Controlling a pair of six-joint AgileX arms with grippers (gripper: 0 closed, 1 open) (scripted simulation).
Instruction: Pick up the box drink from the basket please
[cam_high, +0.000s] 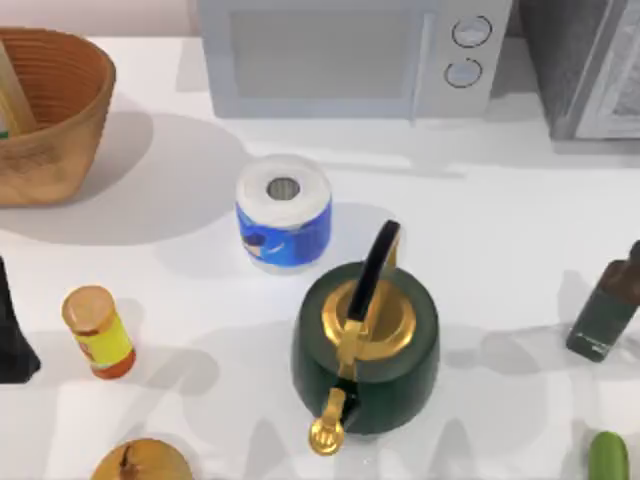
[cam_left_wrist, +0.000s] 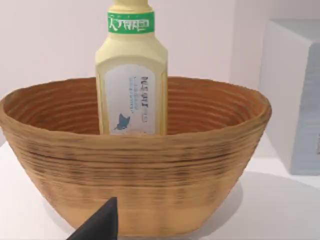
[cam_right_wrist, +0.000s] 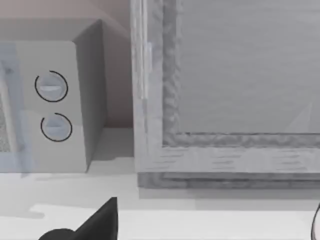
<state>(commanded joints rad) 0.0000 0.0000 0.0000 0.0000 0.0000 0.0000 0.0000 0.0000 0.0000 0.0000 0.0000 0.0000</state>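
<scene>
The basket (cam_high: 60, 120) is a round orange-brown wicker bowl at the table's far left corner. The box drink (cam_high: 12, 100) leans inside it, partly cut off by the top view's edge. In the left wrist view the box drink (cam_left_wrist: 131, 75) stands upright in the basket (cam_left_wrist: 150, 170); it is pale yellow with a green band and a white label. My left gripper (cam_left_wrist: 100, 222) faces the basket's outer wall from a short distance and touches nothing. Its dark body (cam_high: 12, 330) sits at the table's left edge. My right gripper (cam_right_wrist: 100, 220) faces the microwave and a grey cabinet.
A yellow bottle with an orange cap (cam_high: 98, 332) stands near the left arm. A paper roll (cam_high: 284, 210) and a green kettle (cam_high: 365, 345) occupy the middle. A microwave (cam_high: 350, 55) and grey cabinet (cam_high: 590, 65) line the back. A dark bottle (cam_high: 608, 310) stands at the right.
</scene>
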